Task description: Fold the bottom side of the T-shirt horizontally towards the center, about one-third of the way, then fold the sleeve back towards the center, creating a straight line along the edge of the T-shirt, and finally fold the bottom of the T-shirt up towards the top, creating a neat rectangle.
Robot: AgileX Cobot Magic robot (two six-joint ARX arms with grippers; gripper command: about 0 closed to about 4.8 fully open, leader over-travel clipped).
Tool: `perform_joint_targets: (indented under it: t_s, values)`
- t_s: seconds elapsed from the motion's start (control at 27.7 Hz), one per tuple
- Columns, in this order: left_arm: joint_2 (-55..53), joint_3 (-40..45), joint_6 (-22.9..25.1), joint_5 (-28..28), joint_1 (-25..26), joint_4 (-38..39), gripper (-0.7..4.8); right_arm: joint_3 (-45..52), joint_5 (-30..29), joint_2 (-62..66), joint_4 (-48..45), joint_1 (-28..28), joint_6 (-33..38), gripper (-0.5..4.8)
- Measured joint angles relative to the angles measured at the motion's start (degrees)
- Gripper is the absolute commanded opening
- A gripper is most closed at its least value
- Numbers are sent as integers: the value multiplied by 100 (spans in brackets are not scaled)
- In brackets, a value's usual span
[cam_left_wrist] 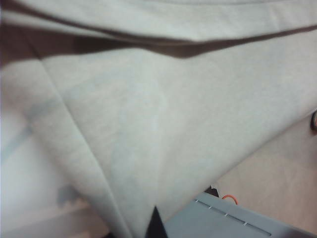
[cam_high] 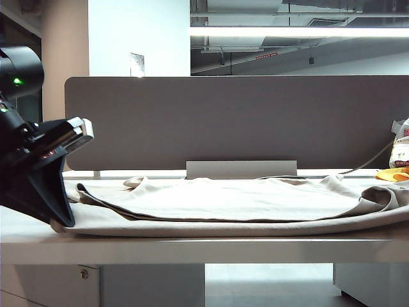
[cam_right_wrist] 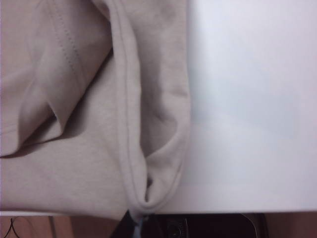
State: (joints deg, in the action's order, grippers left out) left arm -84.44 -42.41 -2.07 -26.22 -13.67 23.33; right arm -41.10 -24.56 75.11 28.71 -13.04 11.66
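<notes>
The left end effector (cam_high: 61, 224) sits at the near left table (cam_high: 192, 246) edge, clenched on a corner of the T-shirt (cam_high: 243, 204); its wrist view shows the cloth drawn taut into a point at the fingertips. The right end effector (cam_right_wrist: 141, 218) is outside the exterior view, but its wrist view shows it pinching the stitched hem (cam_right_wrist: 130, 129) at the table's edge, jaws closed on it. The shirt lies across the table, one layer already doubled over the other, a sleeve bunched at the far right beside a yellow item (cam_high: 393, 174). This looks like the near edge being held at the table's edge. Next, both corners likely need to be laid down flat before letting go.
</notes>
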Motion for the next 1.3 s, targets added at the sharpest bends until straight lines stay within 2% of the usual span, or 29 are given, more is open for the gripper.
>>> perform_joint_targets:
  t_s: [0.29, 0.36, 0.43, 0.65, 0.72, 0.87, 1.05, 1.3]
  values:
    - [125, 83, -146, -66, 0, -9, 0, 44, 2, -387, 422, 2, -83, 7]
    - [125, 83, -162, -66, 0, -24, 79, 44, 2, -413, 468, 2, -83, 104]
    - [125, 83, -188, -66, 0, -39, 195, 44, 15, -396, 529, 2, -83, 198]
    - [125, 83, -476, -68, 0, -264, 439, 57, 50, -378, 549, 2, -61, 286]
    - [125, 83, -531, -68, 0, -376, 479, 57, 52, -378, 459, 0, -52, 286]
    - [125, 83, -680, -63, 0, -647, 479, 57, 107, -378, -103, -26, 199, 285]
    - [122, -103, -898, 105, 0, -940, 479, 26, 509, -284, -1040, -199, 621, 284]
    - [33, -929, -890, 682, 28, -994, 479, -841, 490, 1117, -1311, -455, 673, 284]
